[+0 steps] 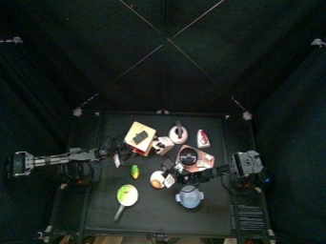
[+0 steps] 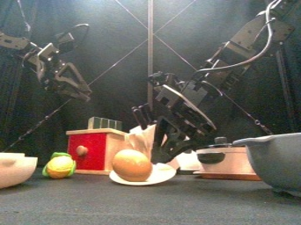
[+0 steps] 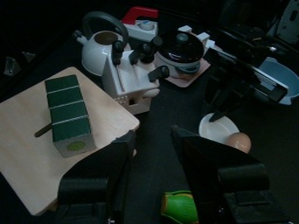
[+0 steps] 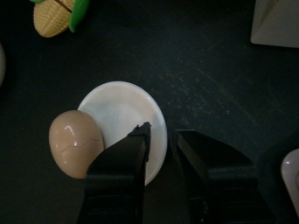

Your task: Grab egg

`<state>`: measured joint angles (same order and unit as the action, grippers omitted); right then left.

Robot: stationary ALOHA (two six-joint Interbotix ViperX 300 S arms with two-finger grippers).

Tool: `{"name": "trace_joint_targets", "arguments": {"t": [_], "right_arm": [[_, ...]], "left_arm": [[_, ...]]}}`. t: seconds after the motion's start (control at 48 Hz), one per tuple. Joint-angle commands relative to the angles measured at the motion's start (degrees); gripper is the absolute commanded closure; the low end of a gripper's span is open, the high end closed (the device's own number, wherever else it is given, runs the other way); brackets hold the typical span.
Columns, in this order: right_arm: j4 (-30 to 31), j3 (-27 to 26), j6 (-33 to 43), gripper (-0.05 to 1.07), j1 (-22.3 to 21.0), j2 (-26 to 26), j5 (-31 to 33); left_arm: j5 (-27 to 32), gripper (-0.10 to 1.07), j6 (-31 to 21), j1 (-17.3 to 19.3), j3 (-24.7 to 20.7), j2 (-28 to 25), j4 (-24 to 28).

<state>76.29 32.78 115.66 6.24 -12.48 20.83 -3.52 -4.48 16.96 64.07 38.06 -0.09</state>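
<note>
The plate (image 4: 117,112), a flat white round with the brown egg (image 4: 73,142) at one side, lies on the table near the middle (image 1: 159,178) (image 2: 141,167). My right gripper (image 4: 163,133) hangs just over its rim, jaws a narrow gap apart with the rim and dark table between them; one fingertip (image 4: 140,131) overlaps the white edge. In the front view the right gripper (image 2: 177,132) stands right behind the egg. My left gripper (image 3: 152,166) is wide open and holds nothing, back at the left (image 1: 114,157), with the egg (image 3: 228,136) ahead of it.
A wooden board with green blocks (image 3: 70,114), a kettle (image 3: 105,39) and a red box (image 2: 97,149) stand behind. A yellow-green fruit (image 2: 59,165) lies left of the egg. The grey bowl (image 2: 276,158) and a lidded pot (image 2: 217,156) are at the right, a white pan (image 1: 126,197) in front.
</note>
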Motion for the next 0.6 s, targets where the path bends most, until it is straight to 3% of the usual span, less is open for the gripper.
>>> {"name": "trace_joint_targets", "arguments": {"t": [0.0, 0.333, 0.583], "right_arm": [[0.2, -1.0, -0.1, 0.37, -0.3, 3.0, 0.2], [0.4, 0.7, -0.1, 0.37, 0.2, 6.6, 0.2], [0.4, 1.9, 0.0, 0.37, 0.2, 8.8, 0.4]], "left_arm": [[-0.3, 0.19, 0.0, -0.1, -1.0, 0.0, -0.2], [-0.3, 0.19, 0.3, -0.9, -1.1, 0.0, 1.3], [-0.2, 0.19, 0.1, -8.9, -1.8, -0.2, 9.0]]}}
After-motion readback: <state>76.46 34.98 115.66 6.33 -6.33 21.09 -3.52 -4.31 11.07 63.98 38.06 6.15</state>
